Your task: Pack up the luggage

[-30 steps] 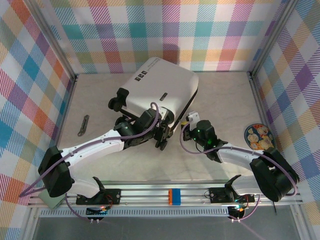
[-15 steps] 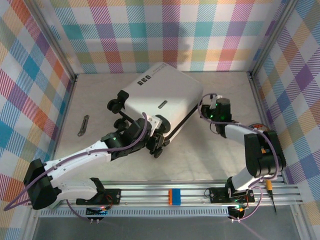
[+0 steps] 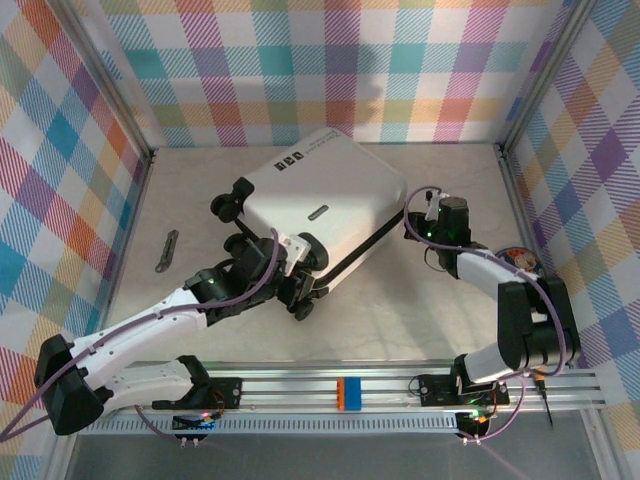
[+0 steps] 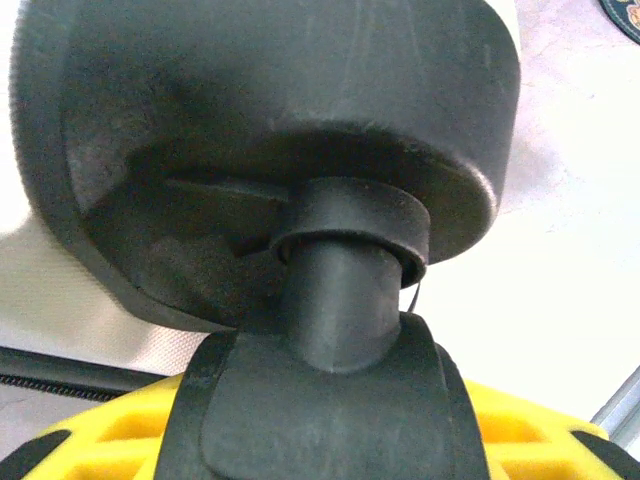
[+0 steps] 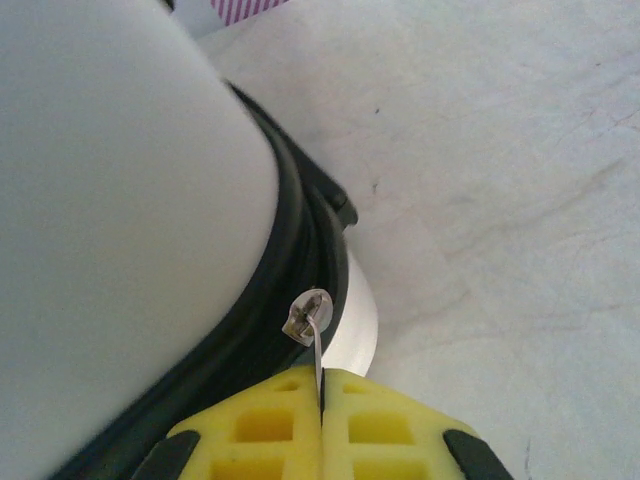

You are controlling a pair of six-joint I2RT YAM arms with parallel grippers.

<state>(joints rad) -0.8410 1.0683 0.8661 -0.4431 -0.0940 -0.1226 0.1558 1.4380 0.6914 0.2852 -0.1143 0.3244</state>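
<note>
table: pale, marbly top with plaid walls round three sides
luggage: biggest thing here. Shut and lying flat mid-table, a bit toward the back, turned on the diagonal. It has a white shell with a few small dark marks near the far corner and a dark slot on top. Black wheels stick out on the left side and at the near corner, and there's black trim along the seam.
left arm: stretched low from the bottom-left corner up to the luggage's near corner, with a purple cable looping over it
right arm: folded back near the right wall, forearm reaching left to the luggage's right corner
plate: patterned, by the right wall, mostly hidden under the right arm
left claw: about half closed, yellow fingers either side of the black mount of a wheel, so it looks like it's got hold of it
right claw: pinched fully together on the zip pull, right at the seam
strip: small dark thing lying well left of the luggage, can't tell what it is
</note>
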